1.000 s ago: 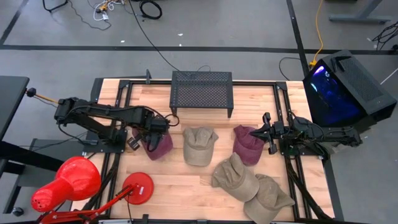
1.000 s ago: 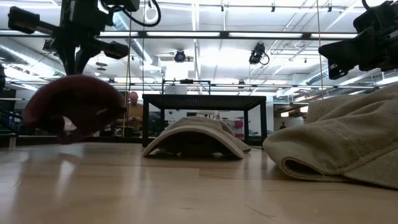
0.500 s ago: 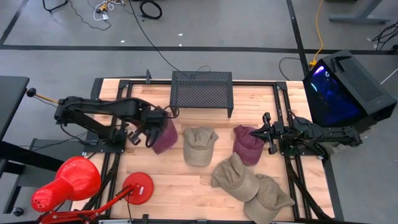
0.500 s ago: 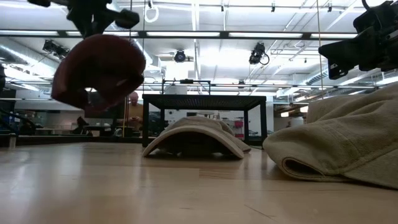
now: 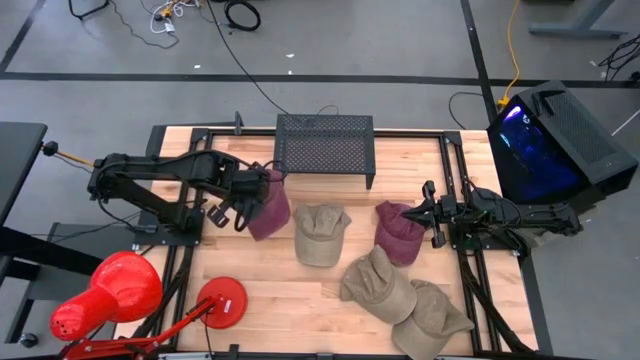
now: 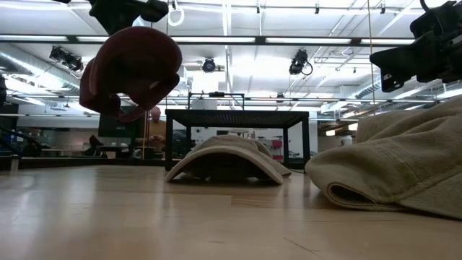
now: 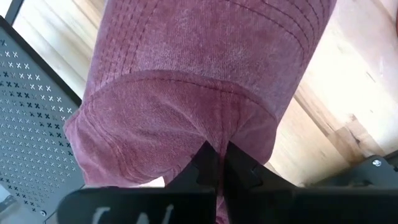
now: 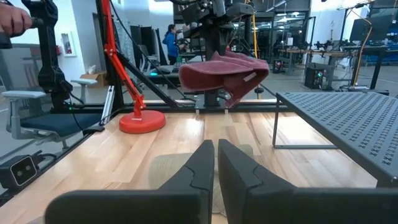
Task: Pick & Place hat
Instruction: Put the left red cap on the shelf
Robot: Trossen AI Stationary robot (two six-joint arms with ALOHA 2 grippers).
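Note:
My left gripper (image 5: 254, 197) is shut on a maroon hat (image 5: 267, 206), which hangs in the air at the table's left, near the black mesh rack (image 5: 324, 148). The low view shows the hat (image 6: 130, 72) well above the wood. The left wrist view shows its stitched brim and crown (image 7: 199, 81) past my fingers. My right gripper (image 5: 428, 212) waits at the table's right edge, level and shut, with nothing in it (image 8: 215, 158). A tan hat (image 5: 320, 233) and a second maroon hat (image 5: 399, 232) lie crown-up on the table. My left gripper pinches a fold of the hat's crown cloth (image 7: 215, 138) between its two fingers. The fingers come from above, pointing steeply down. The hat hangs below them, lifted clear of the table, its brim tilted away from the fingers.
Two more tan hats (image 5: 378, 283) (image 5: 430, 320) lie at the near right. A red lamp (image 5: 105, 295) with its round base (image 5: 221, 303) stands at the near left. Bare wood (image 5: 270, 290) shows between the lamp base and the hats.
My left gripper has risen with the maroon hat and tipped a little. The hat, low over the wood a second ago, now hangs high and clear of it, closer to the rack. The right arm has kept still.

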